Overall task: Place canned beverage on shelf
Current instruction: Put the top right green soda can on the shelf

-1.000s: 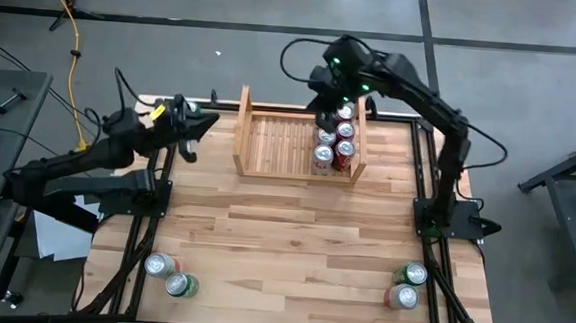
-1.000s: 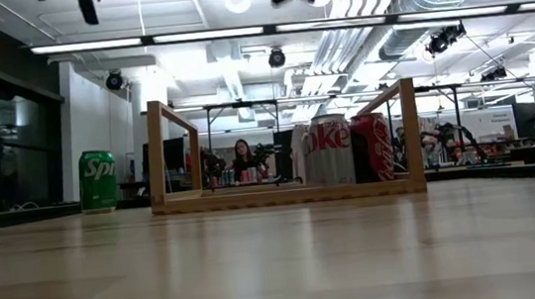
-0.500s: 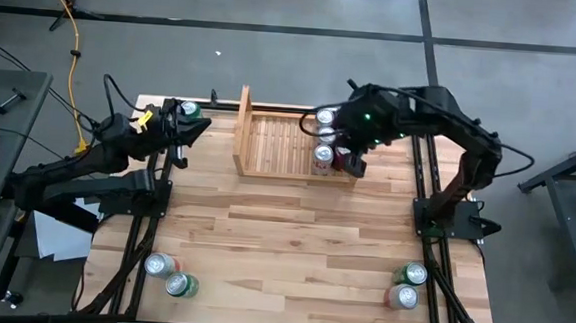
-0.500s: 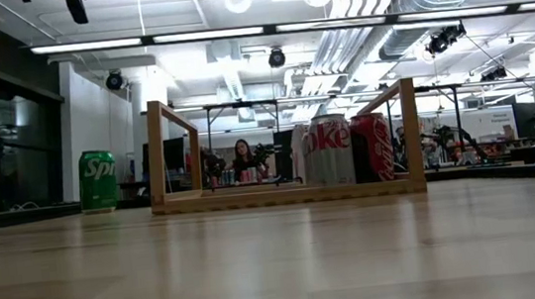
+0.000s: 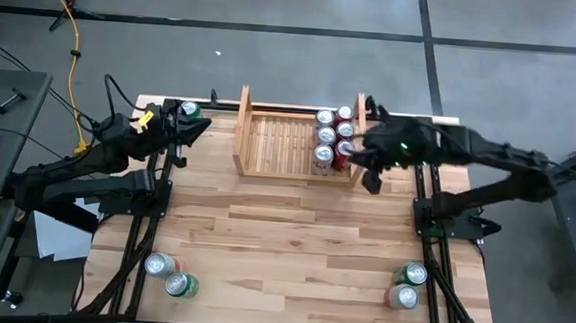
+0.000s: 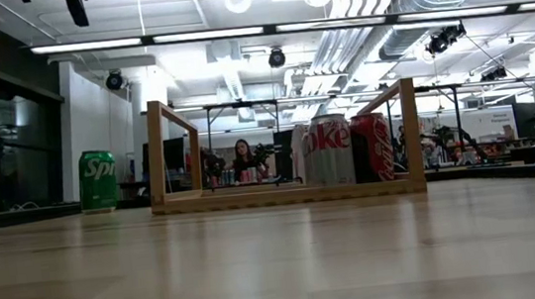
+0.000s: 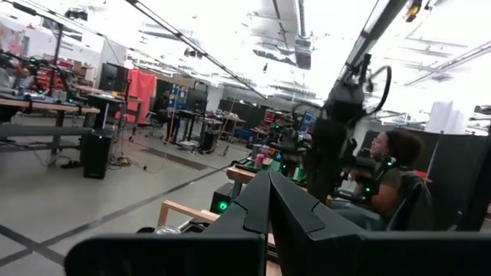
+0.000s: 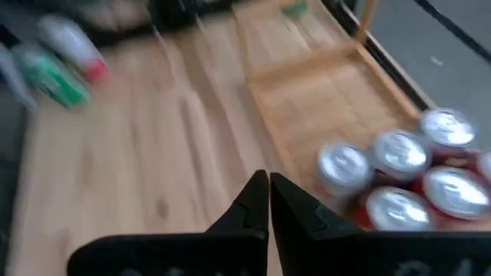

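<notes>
Pale butcher-block planks form the counter [image 5: 294, 232], which fills the middle of the high view above a grey floor. At upper centre stands the shelf [image 5: 279, 146], a low wooden rack with a slatted base and two upright side boards. Six canned beverages [image 5: 334, 136] crowd its right end, touching one another; from the low view a silver Diet Coke can [image 6: 328, 150] and a red Coke can [image 6: 372, 146] show against the right board.

Left of the shelf, at the upper left of the high view, the left gripper [image 5: 195, 128] hangs above the counter's back edge, fingers closed on nothing, beside a green Sprite can [image 5: 189, 108] standing by itself. Just right of the shelf's right board, the right gripper [image 5: 366, 158] hovers, fingers [image 8: 288, 207] pressed together and empty.

Two cans [image 5: 171, 275] stand at the lower left corner and two more [image 5: 406, 286] at the lower right.
</notes>
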{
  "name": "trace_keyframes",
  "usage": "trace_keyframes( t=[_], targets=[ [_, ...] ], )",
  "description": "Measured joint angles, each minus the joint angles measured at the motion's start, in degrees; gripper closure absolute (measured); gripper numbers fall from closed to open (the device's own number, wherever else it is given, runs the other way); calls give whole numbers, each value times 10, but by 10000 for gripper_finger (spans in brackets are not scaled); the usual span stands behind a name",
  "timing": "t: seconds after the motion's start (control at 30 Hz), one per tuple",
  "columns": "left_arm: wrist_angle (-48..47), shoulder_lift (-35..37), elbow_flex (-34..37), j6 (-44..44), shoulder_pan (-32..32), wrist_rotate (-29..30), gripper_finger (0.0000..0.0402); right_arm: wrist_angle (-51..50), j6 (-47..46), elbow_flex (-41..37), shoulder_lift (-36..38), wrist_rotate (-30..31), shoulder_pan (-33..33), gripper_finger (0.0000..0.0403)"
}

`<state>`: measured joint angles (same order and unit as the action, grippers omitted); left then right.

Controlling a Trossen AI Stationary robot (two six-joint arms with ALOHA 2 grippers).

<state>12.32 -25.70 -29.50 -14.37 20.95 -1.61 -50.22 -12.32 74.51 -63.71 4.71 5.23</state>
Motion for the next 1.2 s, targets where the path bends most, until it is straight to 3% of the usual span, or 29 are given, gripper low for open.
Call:
trace_keyframes(
  t=[0.17,0.37,0.53,0.73,0.83,0.97,1.2],
  targets=[
    [17,-6,0,-22,0,12,402,252,-70,-189,137,-20,0,403],
    [-36,-54,-35,-90,0,81,390,412,-68,-278,203,-3,0,403],
    [-260,-150,-177,-70,15,182,332,415,-54,-280,202,13,0,403],
    [-510,-284,-341,-33,108,303,222,412,-56,-280,194,12,0,403],
    [-553,-332,-360,-46,168,317,166,399,-56,-280,194,12,0,403],
    [-591,-387,-361,-91,244,281,108,386,-57,-280,192,12,0,403],
    [-647,-475,-360,-189,327,299,74,386,-68,-280,182,11,0,403]
  ],
)
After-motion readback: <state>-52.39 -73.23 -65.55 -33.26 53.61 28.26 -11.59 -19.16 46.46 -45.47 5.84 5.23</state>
